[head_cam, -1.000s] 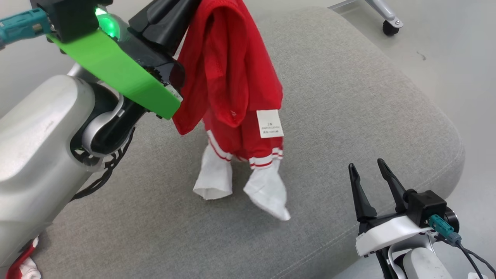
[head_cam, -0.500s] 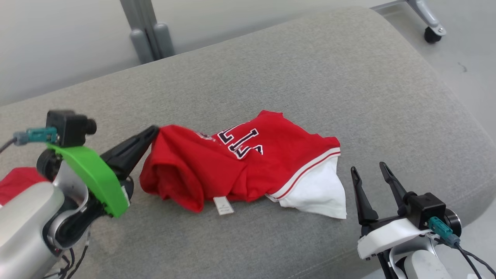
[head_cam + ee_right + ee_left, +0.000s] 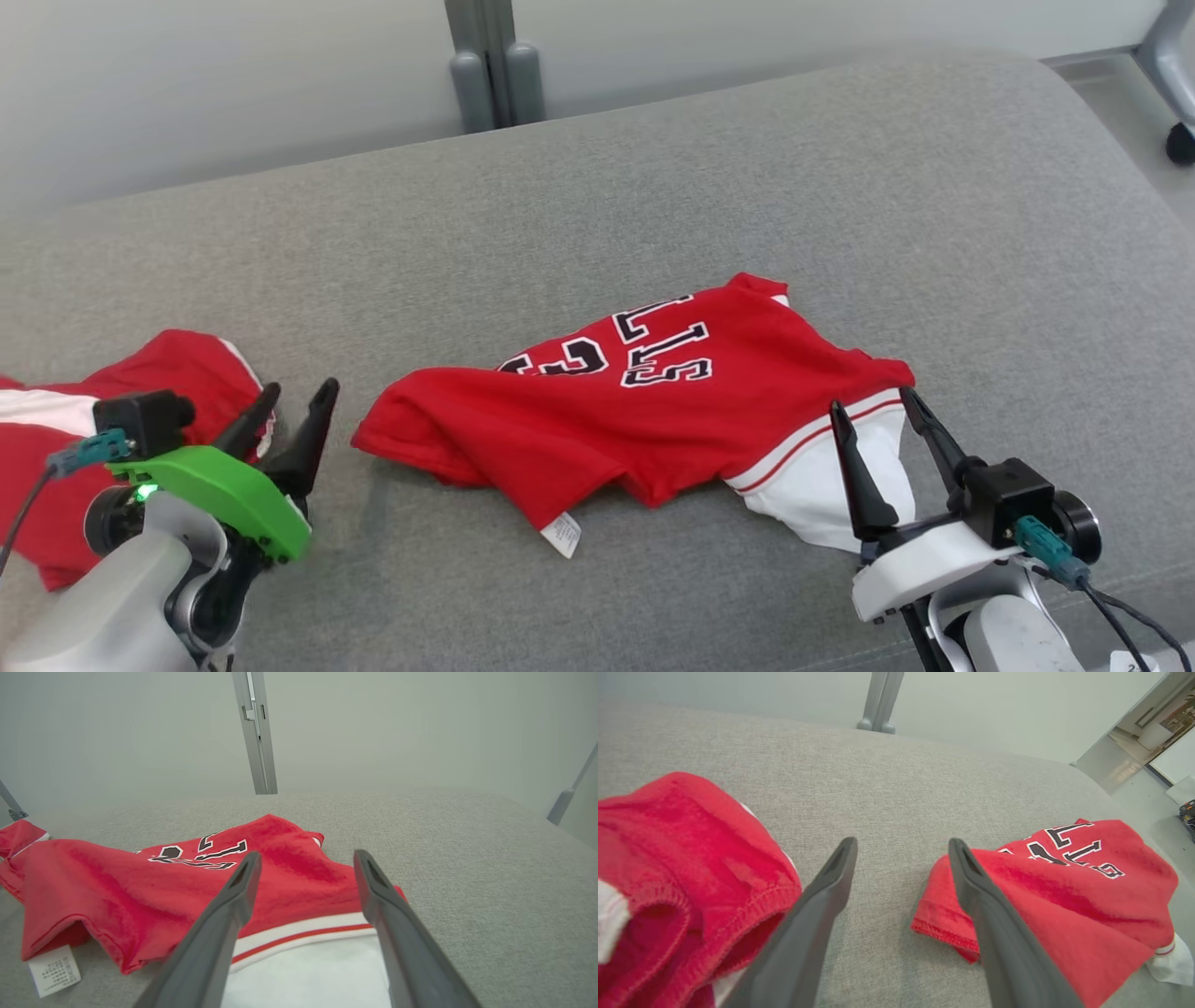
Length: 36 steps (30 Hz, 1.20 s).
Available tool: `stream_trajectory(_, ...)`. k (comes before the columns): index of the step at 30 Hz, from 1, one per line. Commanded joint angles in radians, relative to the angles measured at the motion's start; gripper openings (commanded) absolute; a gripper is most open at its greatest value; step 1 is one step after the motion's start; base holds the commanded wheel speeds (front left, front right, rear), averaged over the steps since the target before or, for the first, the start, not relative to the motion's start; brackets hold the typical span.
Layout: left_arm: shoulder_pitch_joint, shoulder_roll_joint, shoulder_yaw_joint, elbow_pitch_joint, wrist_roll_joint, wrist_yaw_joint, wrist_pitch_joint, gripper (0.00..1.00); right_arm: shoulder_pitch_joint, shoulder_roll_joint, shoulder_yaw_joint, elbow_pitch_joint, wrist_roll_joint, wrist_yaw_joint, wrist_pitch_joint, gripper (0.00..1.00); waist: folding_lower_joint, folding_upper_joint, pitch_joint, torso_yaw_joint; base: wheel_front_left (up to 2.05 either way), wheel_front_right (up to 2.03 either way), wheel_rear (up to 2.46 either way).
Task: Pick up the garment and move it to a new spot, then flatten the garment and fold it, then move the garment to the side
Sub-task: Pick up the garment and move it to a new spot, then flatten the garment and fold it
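The red shirt (image 3: 644,411) lies bunched on the grey cushion (image 3: 840,187), not flat yet. The left gripper (image 3: 299,385) and right gripper (image 3: 870,399) both stand open, holding nothing. The next job is likely flattening: grab its edges and pull it smooth.

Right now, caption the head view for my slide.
Crumpled red jersey on grey cushion, flanked by open left end effector and open right end effector.

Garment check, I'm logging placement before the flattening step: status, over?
Both open, empty: left gripper, right gripper. Red jersey lies crumpled on grey cushion, right gripper at its white end. Second red garment beside left gripper.
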Motion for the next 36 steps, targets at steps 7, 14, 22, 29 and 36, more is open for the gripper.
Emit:
stream_trajectory(7, 0.280, -0.146, 0.476, -0.196, 0.341, 0.077, -0.007, 1.00, 0.050, -0.002, -0.041, -0.032, -0.035, -0.001, -0.003, 1.00, 0.0000, 0.0000, -0.061, 0.115, 0.00, 0.00, 0.00)
stream_trajectory(14, 0.594, -0.332, 0.745, -0.383, 0.648, 0.068, -0.007, 1.00, 0.079, -0.002, -0.068, -0.042, -0.062, -0.001, -0.003, 1.00, 0.0000, 0.0000, -0.105, 0.182, 0.00, 0.00, 0.00)
stream_trajectory(22, 0.785, -0.488, 0.915, -0.446, 0.895, -0.007, -0.007, 1.00, 0.132, -0.003, -0.104, -0.046, -0.068, -0.001, -0.003, 1.00, 0.0000, 0.0000, -0.154, 0.232, 0.00, 0.00, 0.00)
stream_trajectory(29, 0.873, -0.536, 1.036, -0.433, 0.970, -0.023, -0.007, 1.00, 0.194, -0.002, -0.125, -0.033, -0.049, -0.001, -0.003, 1.00, 0.0000, 0.0000, -0.180, 0.245, 0.00, 0.00, 0.00)
stream_trajectory(36, 0.866, -0.540, 1.007, -0.440, 0.987, -0.023, -0.007, 1.00, 0.214, -0.002, -0.132, -0.030, -0.039, -0.001, -0.003, 1.00, 0.0000, 0.0000, -0.185, 0.248, 0.00, 0.00, 0.00)
